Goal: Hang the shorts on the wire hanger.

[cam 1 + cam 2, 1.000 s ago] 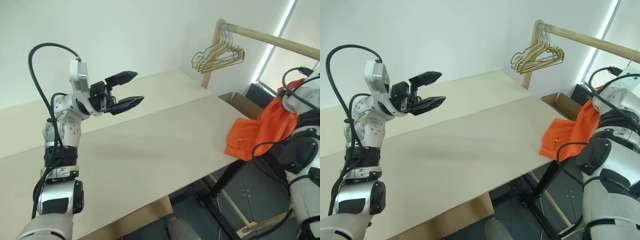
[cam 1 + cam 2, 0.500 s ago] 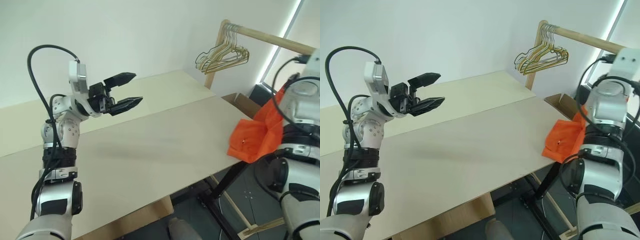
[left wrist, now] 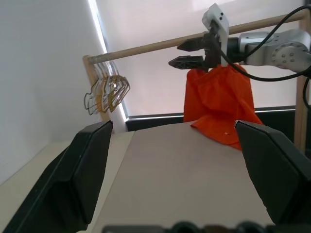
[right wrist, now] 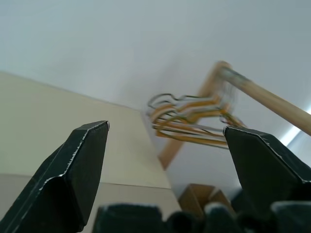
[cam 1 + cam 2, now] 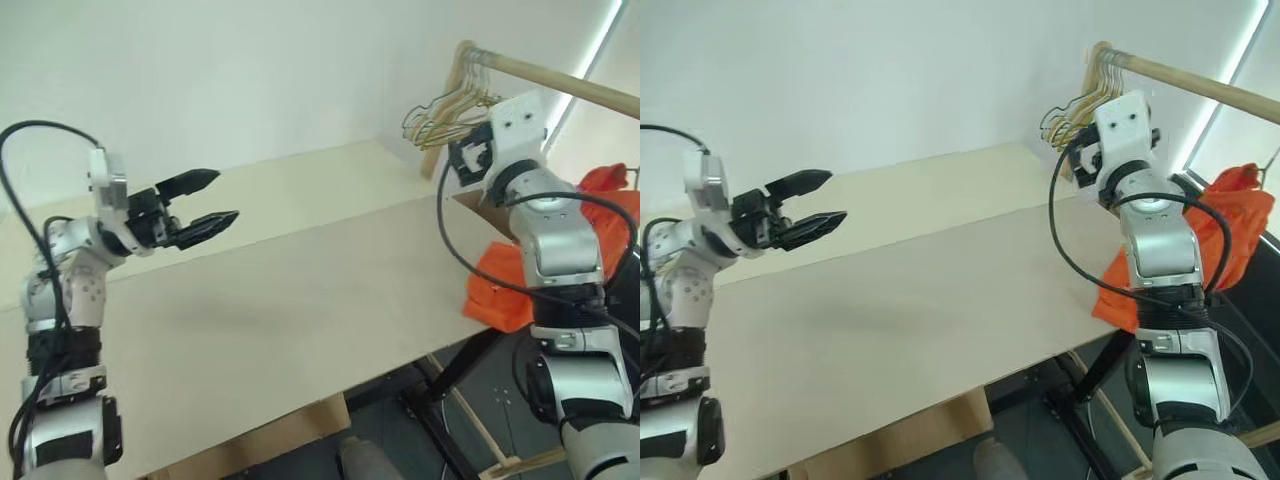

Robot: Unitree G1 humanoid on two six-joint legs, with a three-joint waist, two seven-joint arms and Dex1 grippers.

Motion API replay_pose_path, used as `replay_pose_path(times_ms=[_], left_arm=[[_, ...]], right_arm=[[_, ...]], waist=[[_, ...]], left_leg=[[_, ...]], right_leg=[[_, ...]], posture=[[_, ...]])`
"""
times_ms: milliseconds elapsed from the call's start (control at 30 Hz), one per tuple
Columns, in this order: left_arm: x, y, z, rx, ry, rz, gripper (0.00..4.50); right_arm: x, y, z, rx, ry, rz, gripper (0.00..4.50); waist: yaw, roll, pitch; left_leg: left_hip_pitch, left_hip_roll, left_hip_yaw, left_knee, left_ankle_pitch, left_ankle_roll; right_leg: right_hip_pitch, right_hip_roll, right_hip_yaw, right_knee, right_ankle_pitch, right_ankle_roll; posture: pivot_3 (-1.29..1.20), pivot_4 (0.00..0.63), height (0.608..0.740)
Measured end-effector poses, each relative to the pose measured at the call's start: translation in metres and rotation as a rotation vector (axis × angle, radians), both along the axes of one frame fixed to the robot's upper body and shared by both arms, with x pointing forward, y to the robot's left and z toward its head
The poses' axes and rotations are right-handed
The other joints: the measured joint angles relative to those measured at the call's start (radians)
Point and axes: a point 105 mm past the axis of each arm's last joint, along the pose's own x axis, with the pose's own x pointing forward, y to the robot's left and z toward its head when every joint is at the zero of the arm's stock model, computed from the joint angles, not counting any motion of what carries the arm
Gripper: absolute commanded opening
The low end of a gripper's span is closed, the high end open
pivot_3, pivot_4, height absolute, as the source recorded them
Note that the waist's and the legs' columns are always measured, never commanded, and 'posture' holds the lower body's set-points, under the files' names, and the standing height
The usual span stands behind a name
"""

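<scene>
I have the left gripper [image 5: 205, 200] raised over the left part of the pale table [image 5: 300, 300], its two black fingers spread wide with nothing between them. My right gripper [image 3: 187, 54] is up at the far right, near the wooden rail [image 3: 160, 44], jaws also wide and empty; from its wrist camera the fingers frame the bunch of gold and silver hangers [image 4: 194, 121] that hangs at the rail's left end by the upright post. The orange shorts [image 5: 1230, 230] are on the right, behind my right arm: their upper part is lifted near the rail and the rest drapes down onto the table's far right corner. I cannot tell what holds the shorts up, and I cannot make out the single wire hanger. A cardboard box [image 5: 470, 200] sits beyond that corner
</scene>
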Motion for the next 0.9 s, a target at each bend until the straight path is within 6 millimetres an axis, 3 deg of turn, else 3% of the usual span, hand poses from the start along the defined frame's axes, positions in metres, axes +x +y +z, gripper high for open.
replay_pose_path(times_ms=[100,267,500,633,900], left_arm=[[-0.015,0.030,-0.017,0.055,0.071,0.122,4.36],[-0.034,0.049,-0.038,0.104,0.150,0.232,4.36],[-0.047,0.062,-0.054,0.146,0.192,0.366,4.36],[-0.048,0.060,-0.054,0.155,0.186,0.386,4.36],[-0.047,0.057,-0.053,0.160,0.178,0.387,4.36]], right_arm=[[-0.009,0.015,-0.030,-0.109,0.113,0.164,4.44],[-0.025,0.032,-0.075,-0.210,0.243,0.361,4.44],[-0.045,0.021,-0.116,-0.290,0.363,0.460,4.44],[-0.046,0.017,-0.124,-0.294,0.393,0.461,4.44],[-0.048,0.011,-0.127,-0.307,0.408,0.447,4.44]], waist=[[0.052,-0.002,0.001],[0.171,-0.003,0.004],[0.340,-0.004,0.005],[0.388,-0.004,0.004],[0.409,-0.004,0.004]], left_leg=[[0.000,0.001,0.000,-0.001,0.000,0.000],[-0.001,0.001,0.001,-0.001,0.000,0.000],[-0.002,0.001,0.004,-0.002,0.000,0.000],[-0.008,0.001,0.005,-0.002,0.000,0.000],[-0.014,0.001,0.011,-0.002,0.000,-0.001]], right_leg=[[-0.001,0.000,-0.001,0.000,0.000,-0.001],[-0.003,-0.001,-0.002,0.000,0.000,-0.002],[-0.006,-0.001,-0.004,0.000,-0.001,-0.006],[-0.013,0.001,-0.005,0.001,0.000,-0.009],[-0.017,0.002,-0.007,0.000,-0.001,-0.010]], posture=[[-0.01,0.000,0.740],[0.09,0.000,0.740],[0.18,0.000,0.740],[0.18,0.000,0.740],[0.17,0.000,0.740]])
